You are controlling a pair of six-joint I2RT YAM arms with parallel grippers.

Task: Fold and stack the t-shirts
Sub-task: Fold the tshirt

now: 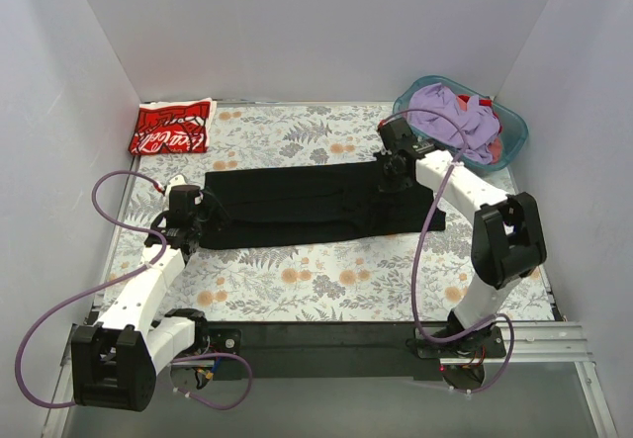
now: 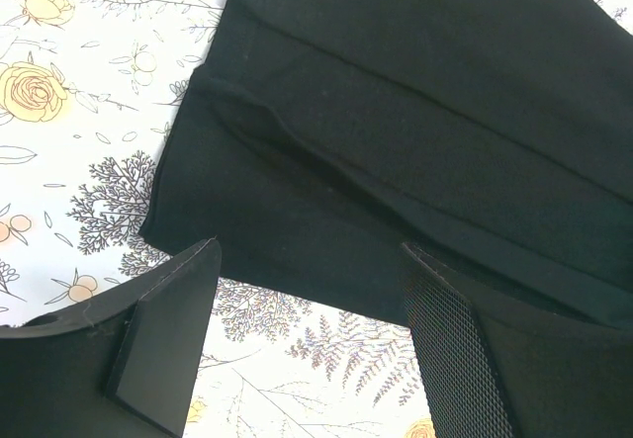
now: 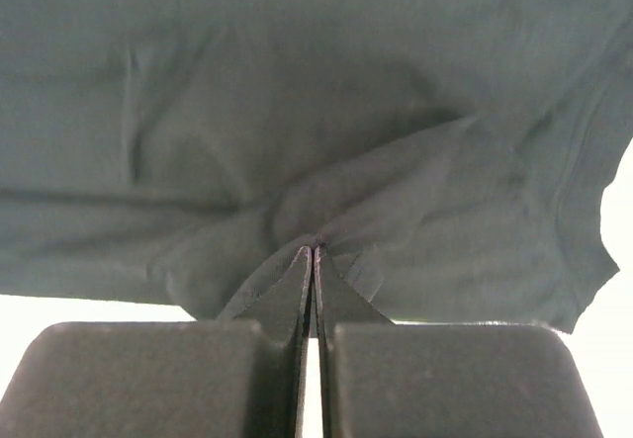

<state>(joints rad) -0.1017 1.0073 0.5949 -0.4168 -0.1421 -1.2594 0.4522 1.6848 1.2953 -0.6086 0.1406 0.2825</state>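
The black t-shirt [image 1: 307, 206] lies folded into a long strip across the middle of the flowered table. My left gripper [image 1: 205, 220] is open at the strip's left end. In the left wrist view the gripper [image 2: 312, 265] has its jaws wide apart, with the shirt's near edge [image 2: 396, 112] just past the fingertips and table showing between them. My right gripper [image 1: 392, 174] is at the strip's right end. In the right wrist view the gripper [image 3: 315, 252] is shut on a pinched fold of the black shirt [image 3: 297, 92]. The red t-shirt [image 1: 171, 128] with white lettering lies folded at the far left corner.
A teal basket [image 1: 514, 133] at the far right corner holds a purple cloth [image 1: 450, 117] and other clothes. White walls close in the table on the left, back and right. The flowered table cover [image 1: 326, 280] is bare in front of the strip.
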